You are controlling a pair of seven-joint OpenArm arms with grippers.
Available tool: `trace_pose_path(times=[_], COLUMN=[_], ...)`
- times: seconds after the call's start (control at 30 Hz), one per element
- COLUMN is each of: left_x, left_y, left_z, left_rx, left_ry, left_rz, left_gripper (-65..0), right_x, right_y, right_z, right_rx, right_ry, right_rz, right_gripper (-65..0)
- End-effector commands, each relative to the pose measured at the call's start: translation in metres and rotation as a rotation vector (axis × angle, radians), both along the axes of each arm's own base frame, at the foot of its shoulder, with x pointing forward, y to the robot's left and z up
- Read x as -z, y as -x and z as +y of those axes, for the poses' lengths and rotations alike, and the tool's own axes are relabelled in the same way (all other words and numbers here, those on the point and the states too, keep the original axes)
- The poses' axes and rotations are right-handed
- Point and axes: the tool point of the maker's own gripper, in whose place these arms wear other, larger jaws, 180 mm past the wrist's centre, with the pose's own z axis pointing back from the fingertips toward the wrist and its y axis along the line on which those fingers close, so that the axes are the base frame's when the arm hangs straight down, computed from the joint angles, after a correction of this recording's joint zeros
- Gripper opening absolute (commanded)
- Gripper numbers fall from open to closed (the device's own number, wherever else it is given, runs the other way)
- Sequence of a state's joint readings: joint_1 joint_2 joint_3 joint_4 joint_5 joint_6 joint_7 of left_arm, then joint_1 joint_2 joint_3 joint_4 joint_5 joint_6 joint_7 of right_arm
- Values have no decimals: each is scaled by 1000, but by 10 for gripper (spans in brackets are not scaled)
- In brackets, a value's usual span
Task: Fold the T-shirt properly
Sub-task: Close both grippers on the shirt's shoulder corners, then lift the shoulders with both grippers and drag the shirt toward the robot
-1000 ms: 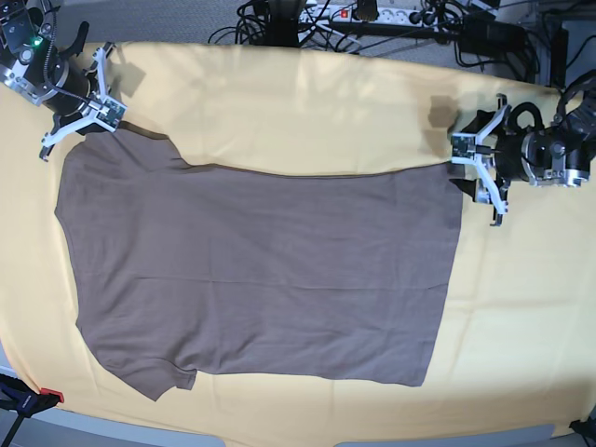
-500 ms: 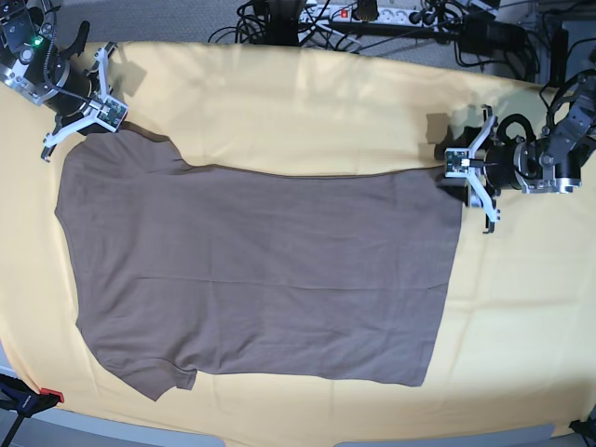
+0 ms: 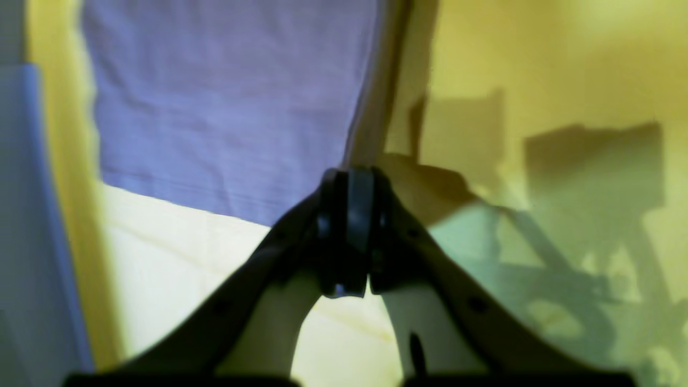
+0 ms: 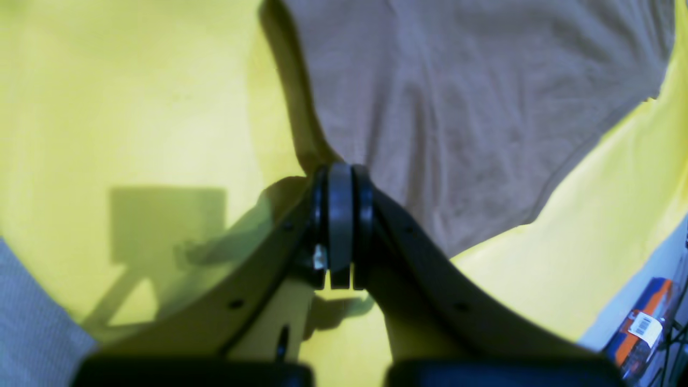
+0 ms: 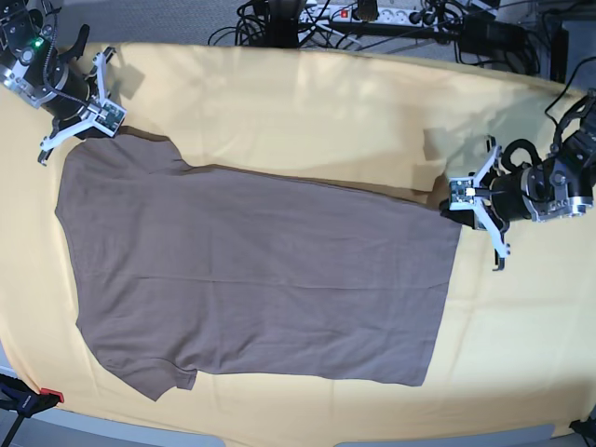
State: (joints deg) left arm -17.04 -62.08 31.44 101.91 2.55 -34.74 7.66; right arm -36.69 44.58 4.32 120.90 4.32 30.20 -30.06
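The taupe T-shirt [image 5: 251,270] lies spread flat on the pale yellow cloth [image 5: 307,102], neck end to the left and hem to the right. My left gripper [image 5: 453,199] is shut on the shirt's far hem corner. In the left wrist view the shut gripper [image 3: 346,180] meets that corner of the shirt [image 3: 226,107], whose edge is raised with a shadow under it. My right gripper [image 5: 114,123] is shut at the shirt's far left shoulder corner. In the right wrist view grey fabric sits between the pads of the gripper [image 4: 339,177], at the edge of the shirt [image 4: 457,107].
Cables and a power strip [image 5: 372,14] lie behind the table's far edge. A black and orange clamp [image 5: 28,399] grips the front left corner. An orange box [image 4: 642,328] shows beyond the cloth's edge in the right wrist view.
My left gripper has moved toward the front, and the shirt's far hem corner came with it, so the far edge now slopes down to the right. The right gripper barely shifted.
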Motion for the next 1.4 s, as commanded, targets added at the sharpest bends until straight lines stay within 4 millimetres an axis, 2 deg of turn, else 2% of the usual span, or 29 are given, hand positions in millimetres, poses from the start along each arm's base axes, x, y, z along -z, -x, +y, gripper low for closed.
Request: trace_pose_path(times=[0.0, 0.1, 0.23, 0.47, 0.63, 0.73, 0.93, 1.1, 1.23, 1.37], left_x=[-16, -15, -4, -18, -24, -18, -1, 7, 13, 13], left_y=[-8, -5, 12, 27, 62, 86, 127, 165, 177, 176], left_z=[4, 3, 7, 18, 8, 7, 13, 7, 12, 13], left_rx=[-8, -17, 20, 27, 110, 145, 175, 221, 222, 221], left_ry=[-2, 4, -38, -50, -72, -92, -124, -124, -170, -179], left_rz=[-43, -22, 68, 98, 143, 198, 317, 416, 443, 440], left_gripper=[-650, -650, -650, -650, -650, -650, -650, -650, -650, -650], right_x=[-9, -9, -3, 2, -4, 0, 3, 4, 1, -2], right_y=[-6, -6, 1, 34, 54, 68, 94, 118, 128, 122], right_z=[-2, -1, -4, -11, -6, -9, -32, -28, -23, -27], right_rx=[-10, -9, -29, -57, -88, -91, -52, -71, -76, -48], right_ry=[11, 9, 34, 121, 155, 176, 248, 242, 236, 239], right_rz=[-32, -30, 17, 128, 164, 206, 289, 347, 360, 335], right_gripper=[-650, -650, -650, -650, -650, -650, -650, -650, -650, -650])
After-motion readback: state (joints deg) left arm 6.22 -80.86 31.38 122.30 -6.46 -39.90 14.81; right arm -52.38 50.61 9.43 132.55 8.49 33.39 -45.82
